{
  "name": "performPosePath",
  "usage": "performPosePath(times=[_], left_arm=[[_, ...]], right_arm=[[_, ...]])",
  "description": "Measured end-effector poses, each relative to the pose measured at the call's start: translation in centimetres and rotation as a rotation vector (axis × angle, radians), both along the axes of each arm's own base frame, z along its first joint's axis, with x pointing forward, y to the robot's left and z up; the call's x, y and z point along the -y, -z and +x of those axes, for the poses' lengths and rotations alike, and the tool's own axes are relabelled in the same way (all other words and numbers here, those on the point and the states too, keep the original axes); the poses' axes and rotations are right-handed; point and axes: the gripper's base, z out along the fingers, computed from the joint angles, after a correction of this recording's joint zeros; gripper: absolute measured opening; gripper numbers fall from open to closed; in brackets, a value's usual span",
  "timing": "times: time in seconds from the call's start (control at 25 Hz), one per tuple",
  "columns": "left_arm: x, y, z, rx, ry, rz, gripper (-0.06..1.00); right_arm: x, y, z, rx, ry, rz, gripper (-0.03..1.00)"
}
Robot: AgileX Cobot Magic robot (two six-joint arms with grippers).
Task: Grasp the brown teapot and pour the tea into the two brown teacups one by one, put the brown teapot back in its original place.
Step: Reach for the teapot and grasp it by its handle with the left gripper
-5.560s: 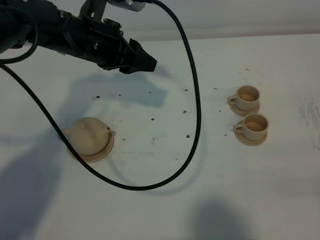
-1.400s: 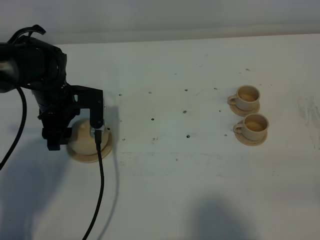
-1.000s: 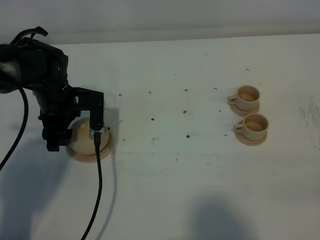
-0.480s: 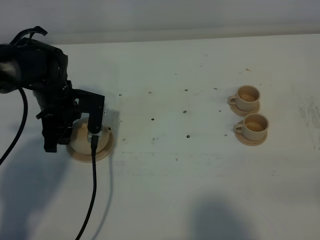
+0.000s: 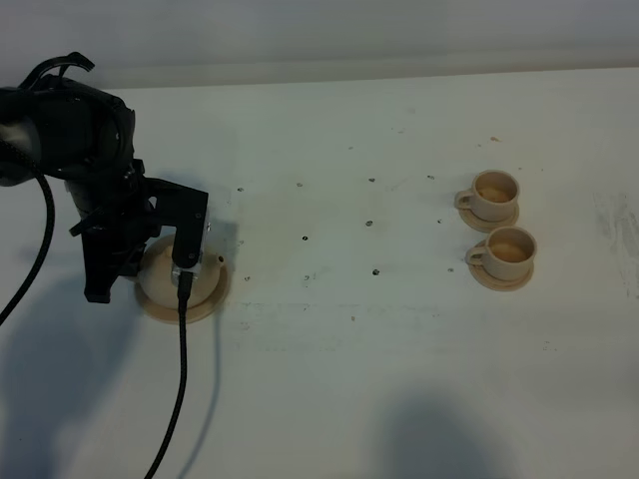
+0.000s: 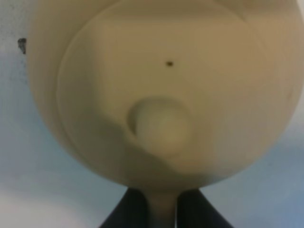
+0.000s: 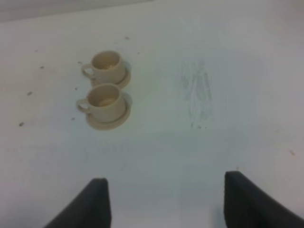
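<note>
Closing from wide a second ago, my left end effector (image 6: 161, 213) now pinches the brown teapot (image 6: 161, 85) by its handle, and the pot sits on its saucer (image 5: 212, 302). A black cable (image 5: 181, 379) trails beside it. Close together stand two brown teacups (image 5: 495, 194). My right end effector (image 7: 166, 202) gapes wide.

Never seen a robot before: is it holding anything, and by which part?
The left gripper pinches the brown teapot by its loop handle; the right gripper is open, holding nothing.

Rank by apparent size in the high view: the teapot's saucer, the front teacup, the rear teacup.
1. teapot's saucer, clearly largest though partly hidden.
2. front teacup and rear teacup look alike; not ranked.
</note>
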Motion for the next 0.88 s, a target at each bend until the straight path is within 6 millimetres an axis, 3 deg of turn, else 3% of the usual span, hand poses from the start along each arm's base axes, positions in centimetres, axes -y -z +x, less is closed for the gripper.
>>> performPosePath(times=[0.4,0.88], left_arm=[[0.1,-0.1,0.0,0.004,0.023,-0.006,0.11],[0.3,-1.5,-0.2,0.034,0.002,-0.048,0.11]], right_arm=[[0.0,0.0,0.0,0.0,0.0,0.0,0.54],[0.0,0.0,0.0,0.0,0.0,0.0,0.54]])
